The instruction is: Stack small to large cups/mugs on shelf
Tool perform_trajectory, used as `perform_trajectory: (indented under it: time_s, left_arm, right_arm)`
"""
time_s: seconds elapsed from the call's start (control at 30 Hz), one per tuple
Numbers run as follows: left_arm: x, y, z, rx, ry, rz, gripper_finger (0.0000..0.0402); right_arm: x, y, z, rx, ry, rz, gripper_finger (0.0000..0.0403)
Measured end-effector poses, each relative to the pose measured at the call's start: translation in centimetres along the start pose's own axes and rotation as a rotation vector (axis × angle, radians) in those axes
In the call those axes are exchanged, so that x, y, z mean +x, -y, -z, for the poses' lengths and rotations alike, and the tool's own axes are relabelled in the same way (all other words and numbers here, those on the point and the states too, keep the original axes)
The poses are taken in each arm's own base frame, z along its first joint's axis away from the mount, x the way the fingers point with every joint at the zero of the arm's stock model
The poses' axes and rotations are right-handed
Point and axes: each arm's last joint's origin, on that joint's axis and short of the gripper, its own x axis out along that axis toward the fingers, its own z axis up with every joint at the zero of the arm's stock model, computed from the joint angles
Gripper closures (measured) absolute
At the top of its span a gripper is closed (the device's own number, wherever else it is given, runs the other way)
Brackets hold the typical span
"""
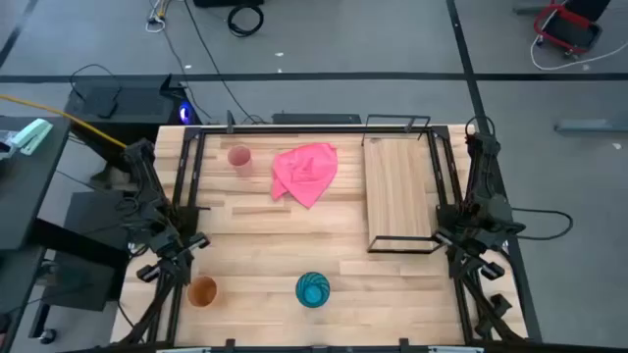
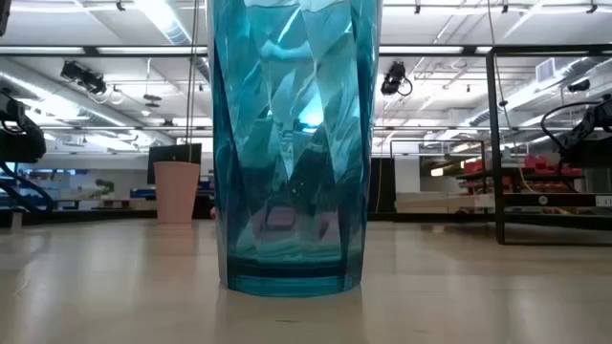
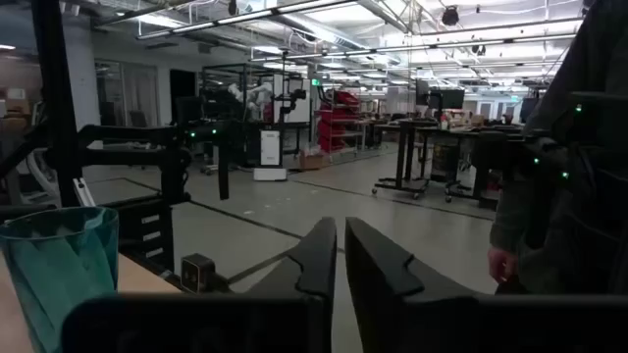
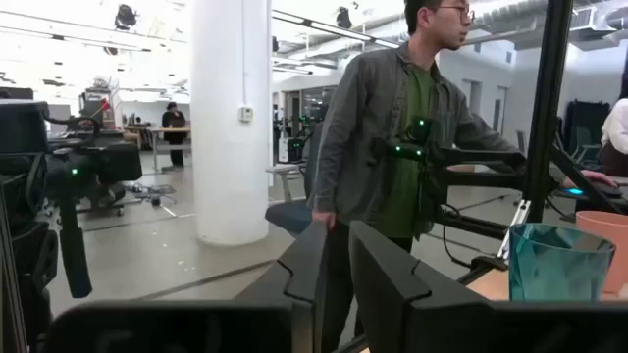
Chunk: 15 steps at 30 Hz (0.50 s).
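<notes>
In the high view the small pink cup (image 1: 239, 158) stands mouth-up at upper left of the counter (image 1: 294, 245), the orange cup (image 1: 202, 291) at lower left, the teal cup (image 1: 313, 290) at lower centre, and the shelf (image 1: 397, 191) runs lengthwise top to bottom at right, beside a pink cloth (image 1: 306, 173). The low view shows the teal cup (image 2: 292, 143) upright at centre; no writing is legible. In the wrist views the left gripper (image 3: 339, 260) and right gripper (image 4: 337, 257) each show a narrow gap, empty.

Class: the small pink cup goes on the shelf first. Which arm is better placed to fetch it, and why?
Probably left. The pink cup stands in the table's far left part, on the left gripper's side; the right gripper sits beyond the shelf.
</notes>
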Motion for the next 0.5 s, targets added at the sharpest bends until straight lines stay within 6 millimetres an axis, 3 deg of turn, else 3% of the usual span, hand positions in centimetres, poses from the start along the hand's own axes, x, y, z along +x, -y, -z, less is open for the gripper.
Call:
perform_trajectory:
  time_s: [0.5]
  left_arm:
    - [0.00,0.00,0.00,0.000,0.000,0.000,0.0362]
  right_arm:
    - [0.00,0.00,0.00,0.000,0.000,0.000,0.0346]
